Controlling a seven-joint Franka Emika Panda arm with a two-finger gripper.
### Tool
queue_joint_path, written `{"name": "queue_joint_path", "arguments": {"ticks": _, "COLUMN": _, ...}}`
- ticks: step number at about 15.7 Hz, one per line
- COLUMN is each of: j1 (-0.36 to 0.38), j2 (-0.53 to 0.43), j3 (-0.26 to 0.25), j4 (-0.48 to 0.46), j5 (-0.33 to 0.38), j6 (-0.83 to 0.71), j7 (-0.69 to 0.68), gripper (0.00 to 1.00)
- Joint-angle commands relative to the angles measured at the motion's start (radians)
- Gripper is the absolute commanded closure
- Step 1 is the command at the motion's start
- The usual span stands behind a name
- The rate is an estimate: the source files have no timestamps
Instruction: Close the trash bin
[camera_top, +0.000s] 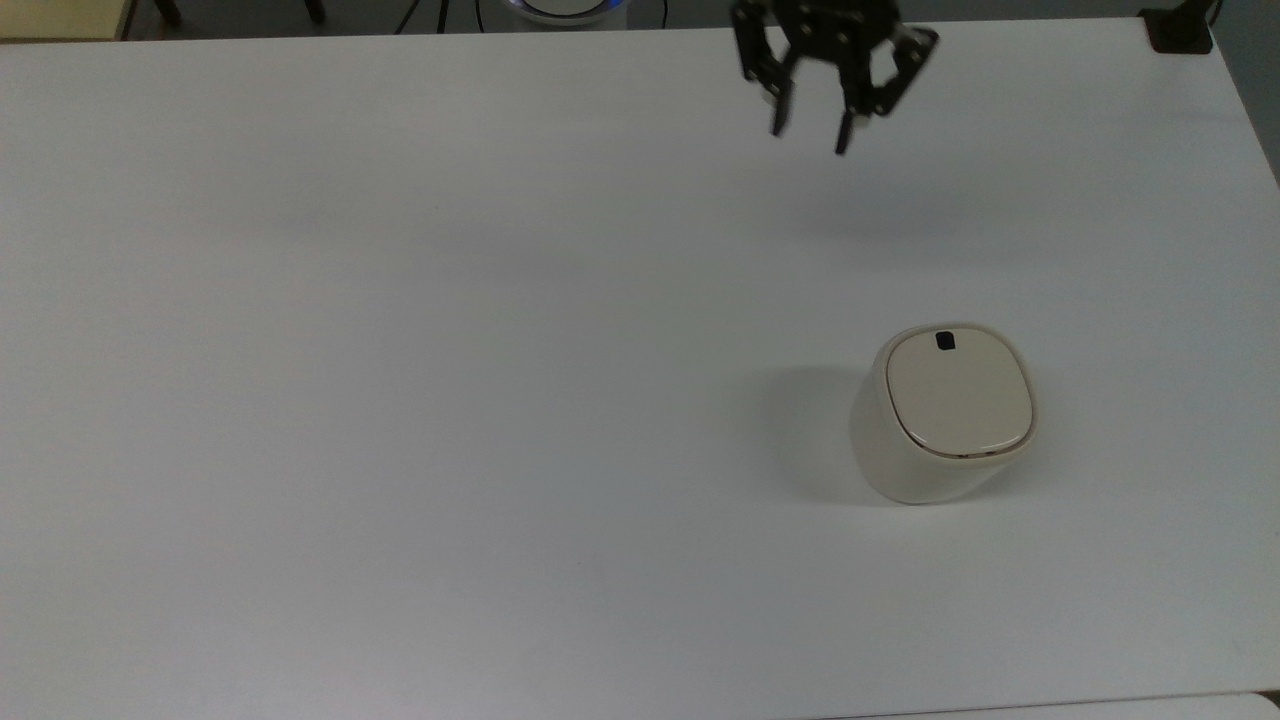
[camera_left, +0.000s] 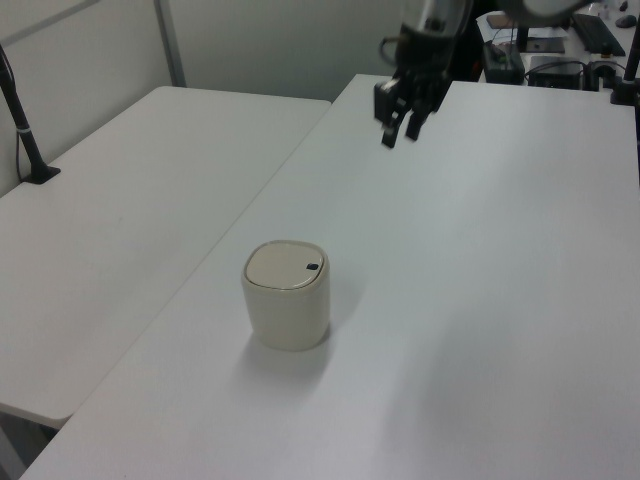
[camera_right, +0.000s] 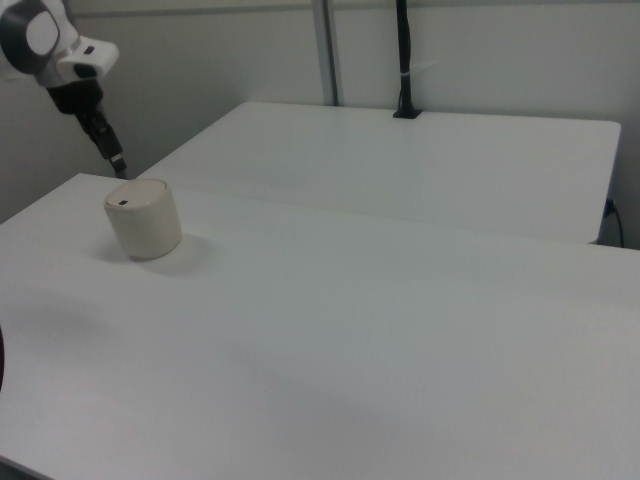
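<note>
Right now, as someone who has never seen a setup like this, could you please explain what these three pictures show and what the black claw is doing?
The black claw is the two-fingered hand of a robot arm. Its fingers are spread open and hold nothing. It hangs above the far part of the white table, well away from the only object there: a small cream-white plastic bin with a rounded-square body. The bin's flat lid, marked by a small black spot, lies shut on top. One picture looks down from above. The other two look across the table from opposite sides; they show the same bin, and the left view shows the hand raised in the air.
</note>
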Motion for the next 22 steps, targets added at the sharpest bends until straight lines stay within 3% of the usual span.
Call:
{"name": "queue_joint_path", "arguments": {"ticks": 1, "j1": -0.094, "j2": -0.128, "j3": 0.017, "j4": -0.08, "j5": 0.085, "j6": -0.141, "j7": -0.262, "gripper": 0.0}}
{"name": "queue_joint_path", "arguments": {"ticks": 4, "j1": -0.206, "j2": -0.186, "j3": 0.017, "j4": -0.099, "j5": 0.142, "j6": -0.222, "j7": -0.44, "gripper": 0.0}}
{"name": "queue_joint_path", "arguments": {"ticks": 9, "j1": -0.29, "j2": -0.205, "j3": -0.001, "j4": -0.114, "j5": 0.117, "j6": -0.232, "j7": -0.661, "gripper": 0.0}}
{"name": "queue_joint_path", "arguments": {"ticks": 11, "j1": -0.295, "j2": -0.197, "j3": -0.023, "j4": -0.109, "j5": 0.071, "j6": -0.218, "j7": -0.733, "gripper": 0.0}}
{"name": "queue_joint_path", "arguments": {"ticks": 15, "j1": -0.248, "j2": -0.19, "j3": -0.109, "j4": -0.103, "j5": 0.056, "j6": -0.179, "j7": -0.77, "gripper": 0.0}}
{"name": "queue_joint_path", "arguments": {"ticks": 22, "j1": -0.226, "j2": -0.18, "j3": -0.118, "j4": -0.1, "j5": 0.054, "j6": -0.187, "j7": -0.77, "gripper": 0.0}}
